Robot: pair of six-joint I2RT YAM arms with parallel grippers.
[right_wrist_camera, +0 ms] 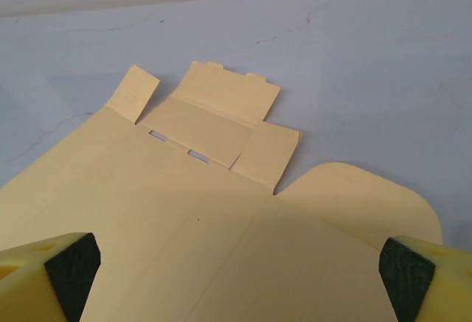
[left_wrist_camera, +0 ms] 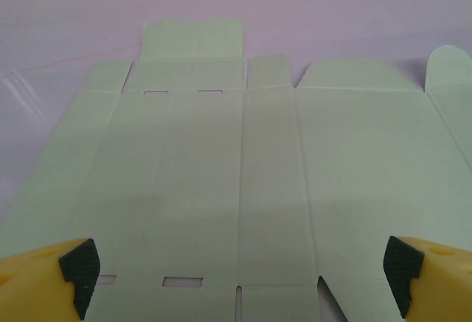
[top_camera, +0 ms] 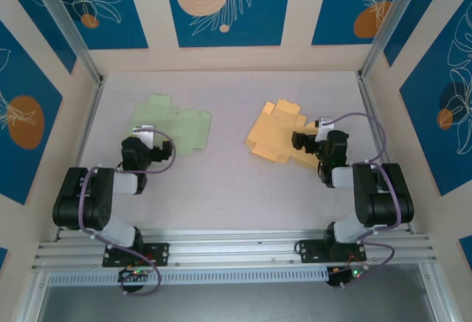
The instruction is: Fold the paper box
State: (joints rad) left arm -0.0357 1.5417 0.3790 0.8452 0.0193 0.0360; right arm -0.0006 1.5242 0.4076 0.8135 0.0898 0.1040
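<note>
Two flat, unfolded paper box blanks lie on the pale tabletop (top_camera: pixel 236 189), well apart. The green box blank (top_camera: pixel 171 124) sits on the far left; its long axis runs left to right, with the right end lying slightly nearer. From the left wrist its panels stand side by side across the view and the creases run from near to far. Slotted flaps line its far edge, more slots show at the near edge, and a rounded tuck flap (left_wrist_camera: pixel 448 68) points far at the right end.

The yellow box blank (top_camera: pixel 276 134) lies right of centre, turned at a slant to the tabletop's edges, one corner pointing far. From the right wrist its slotted flaps (right_wrist_camera: pixel 210 119) point far and right, and a rounded tuck flap (right_wrist_camera: pixel 361 200) lies to the right.

The left hand (left_wrist_camera: pixel 236 270) hovers at the near edge of the green box blank, spread wide, its black pads (left_wrist_camera: pixel 77 267) at either side and pinching nothing. The right hand (right_wrist_camera: pixel 236 270) is over the near-right part of the yellow box blank, spread just as wide, with nothing between its pads (right_wrist_camera: pixel 74 267). Neither hand touches the paper
</note>
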